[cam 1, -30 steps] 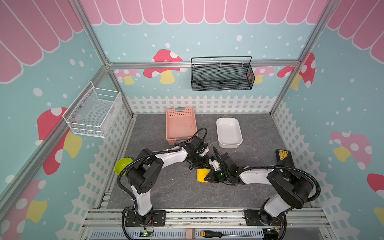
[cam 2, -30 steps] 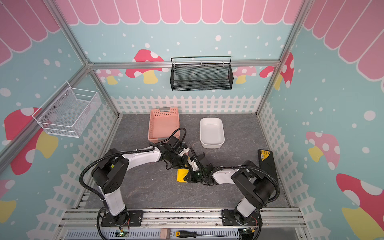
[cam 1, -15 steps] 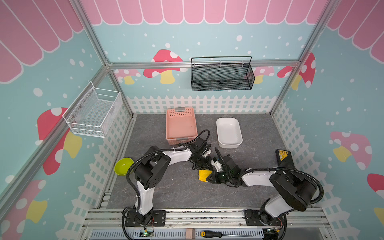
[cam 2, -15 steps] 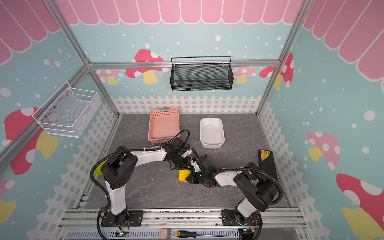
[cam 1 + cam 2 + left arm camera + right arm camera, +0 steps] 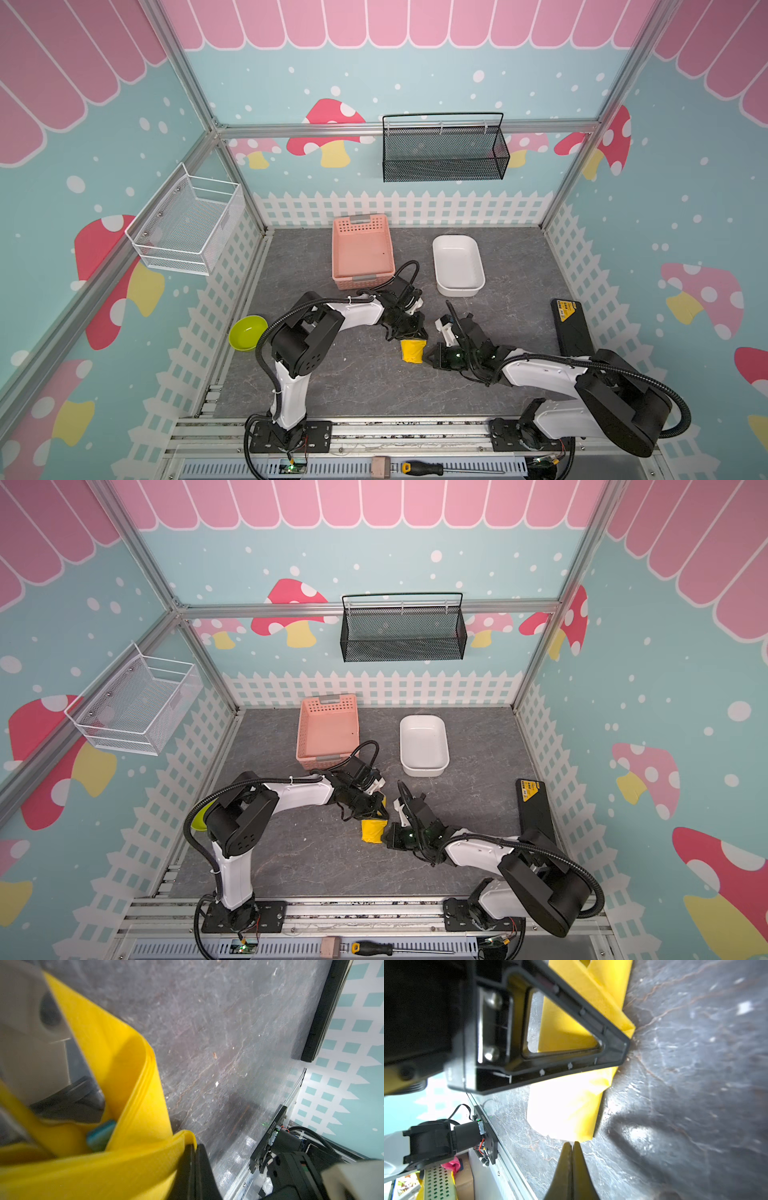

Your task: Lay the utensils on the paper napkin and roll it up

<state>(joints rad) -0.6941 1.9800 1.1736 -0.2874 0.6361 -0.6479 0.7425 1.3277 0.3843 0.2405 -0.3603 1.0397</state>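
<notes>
Found left gripper (image 5: 195,1147) clamped shut on a fold of the paper napkin (image 5: 412,352); right gripper (image 5: 572,1144) shut too, at its edge. Spotted only a teal handle tip poking from loose folds, mid surface (image 5: 353,382), toward the front edge. Looked ready to unroll: slack paper, pinched only by the left gripper.

I see a pink basket (image 5: 362,249) and a white dish (image 5: 458,240) near each other at the back of the desk (image 5: 332,382), a green bowl (image 5: 248,332) far left, a black case (image 5: 572,332) right, a screwdriver (image 5: 436,468) out front.

The utensils (image 5: 101,1135) are buried inside the rolled napkin (image 5: 133,1076), only a blurry teal handle tip pokes out.
</notes>
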